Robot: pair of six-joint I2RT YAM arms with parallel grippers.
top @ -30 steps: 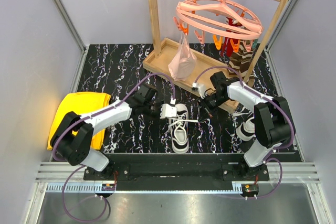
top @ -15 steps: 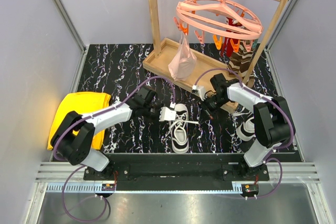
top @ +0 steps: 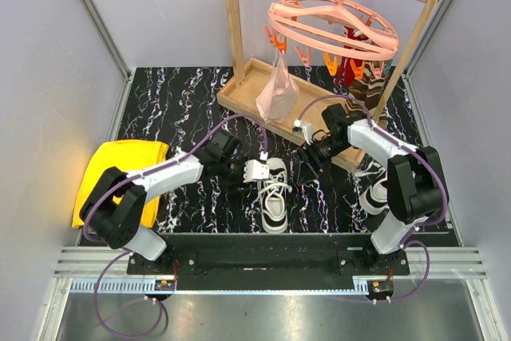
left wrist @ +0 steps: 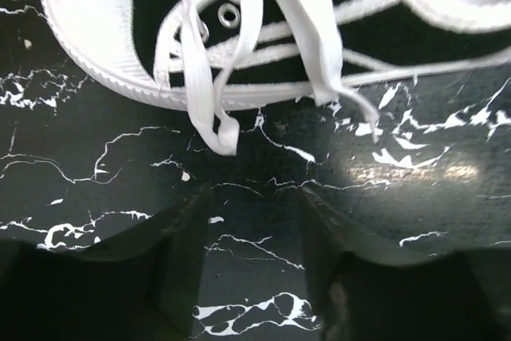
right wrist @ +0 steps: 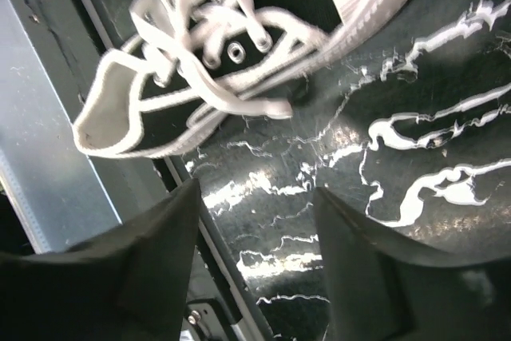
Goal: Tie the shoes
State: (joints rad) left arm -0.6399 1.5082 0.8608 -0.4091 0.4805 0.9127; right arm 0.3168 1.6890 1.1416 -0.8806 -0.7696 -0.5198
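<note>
Near the front edge of the desk (top: 160,101), about midway along it, one shoe (top: 274,195) lies lengthwise, front to back. It is black with white side stripes. Its laces (left wrist: 207,93) cross over the eyelets, and two loose ends spill over the white sole onto the marbled top. Whether any knot sits in them I cannot tell.

My left pincer (top: 257,170) hangs just beside the left flank of that shoe, at its rear end. From the left wrist view my left pincer (left wrist: 251,221) is released: both fingers (left wrist: 180,253) stand apart with only bare desk between them, and the side of the shoe (left wrist: 96,29) lies just ahead, untouched.

My right pincer (top: 310,156) hovers to the back right of the shoe, near the front lip of the wooden tray (top: 247,93), and it is apart from the shoe. Seen from the right wrist, it (right wrist: 255,205) is released too, with nothing between the fingers but desk, and the shoe (right wrist: 184,109) is blurred beyond them.

A second shoe (top: 374,193) sits by the right edge of the desk, towards the front right corner, and my right arm partly hides it.

By the left edge lies a yellow cloth (top: 120,173). At the back a pink hanger (top: 331,29) hangs from the rack, with brown striped socks (top: 367,89) and a pink cloth item clipped below it.
</note>
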